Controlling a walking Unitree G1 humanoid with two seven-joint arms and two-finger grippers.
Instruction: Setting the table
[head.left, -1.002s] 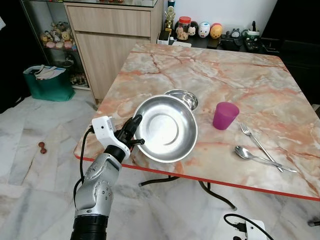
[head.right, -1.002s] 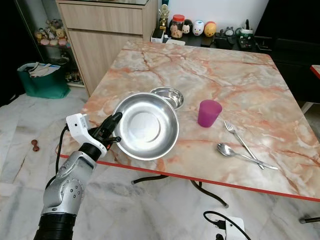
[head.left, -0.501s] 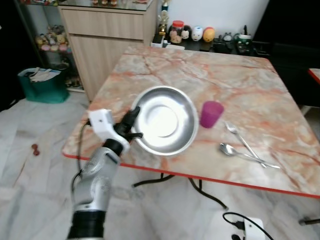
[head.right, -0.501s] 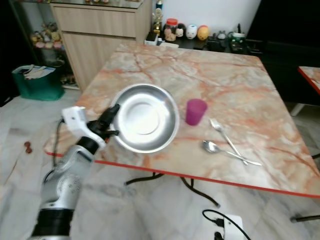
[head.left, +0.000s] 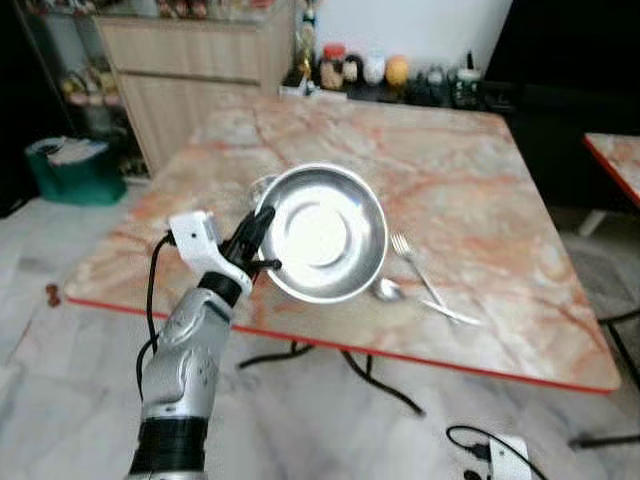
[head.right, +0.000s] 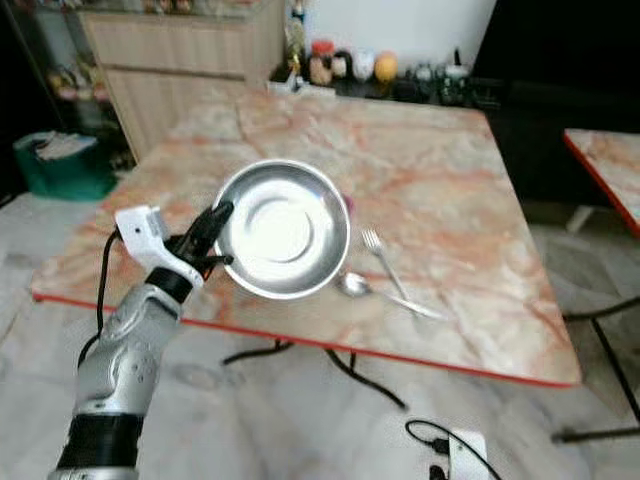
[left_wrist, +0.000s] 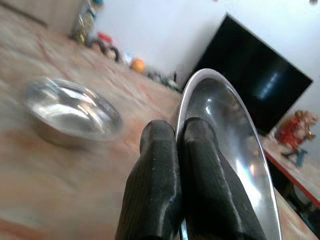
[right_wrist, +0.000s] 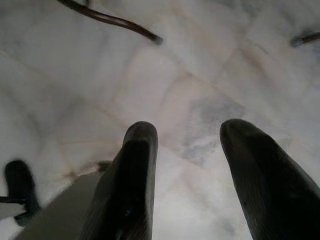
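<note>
The left claw (head.left: 262, 240) is clenched on the rim of the steel plate (head.left: 325, 232), holding it tilted above the table (head.left: 470, 190) near its front edge. A small steel bowl (left_wrist: 72, 111) sits on the table behind the plate. A fork (head.left: 410, 262) and spoon (head.left: 400, 293) lie just beside the plate, toward the table's right edge. The right claw (right_wrist: 190, 175) hangs released over the marble floor (right_wrist: 200, 75).

A green bag (head.left: 62, 170) sits on the marble floor (head.left: 60, 400) beside a wooden cabinet (head.left: 180, 80).
</note>
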